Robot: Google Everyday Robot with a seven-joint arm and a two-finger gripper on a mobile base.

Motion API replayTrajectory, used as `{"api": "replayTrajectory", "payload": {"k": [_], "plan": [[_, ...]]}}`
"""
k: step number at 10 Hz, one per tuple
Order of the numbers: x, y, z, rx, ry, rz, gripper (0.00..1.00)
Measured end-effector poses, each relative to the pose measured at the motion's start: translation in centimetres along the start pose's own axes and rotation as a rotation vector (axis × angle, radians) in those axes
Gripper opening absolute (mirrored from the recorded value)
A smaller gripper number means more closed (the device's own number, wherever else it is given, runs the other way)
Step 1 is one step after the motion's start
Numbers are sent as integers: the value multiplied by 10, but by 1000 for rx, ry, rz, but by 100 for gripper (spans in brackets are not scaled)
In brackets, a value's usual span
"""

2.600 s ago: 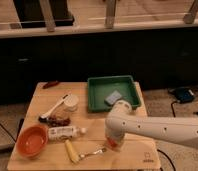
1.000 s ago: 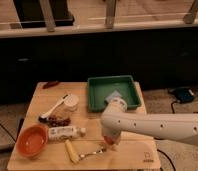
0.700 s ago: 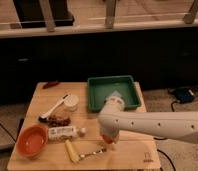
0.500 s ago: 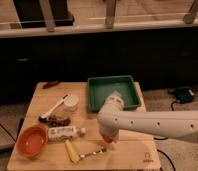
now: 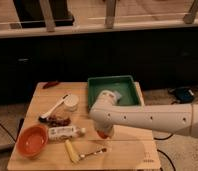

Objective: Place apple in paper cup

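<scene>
The apple shows as a small red-orange patch held in my gripper above the wooden table, right under the end of my white arm, which hides most of it. My gripper is closed on the apple, beneath the wrist that reaches in from the right. The paper cup stands upright to the upper left of the apple, a short way off, next to a white spoon.
A green tray sits at the back right. A white bottle lies left of the apple, with dark grapes above it and an orange bowl at the front left. A yellow piece and a fork lie near the front edge.
The arm's end has shifted a little to the left and away from the front edge. The red-orange patch under it shows a little further left too. Nothing else has moved.
</scene>
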Motion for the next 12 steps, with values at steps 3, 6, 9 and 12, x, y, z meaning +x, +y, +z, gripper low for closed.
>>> {"api": "replayTrajectory", "payload": {"k": [3,6,9,12], "plan": [[4,-16,-15,6,11,-28,8],[8,-26,-28,14,19,-45,3],[14,-38,-39,25,29,-68,2],[19,-52,-48,37,34,-98,2]]}}
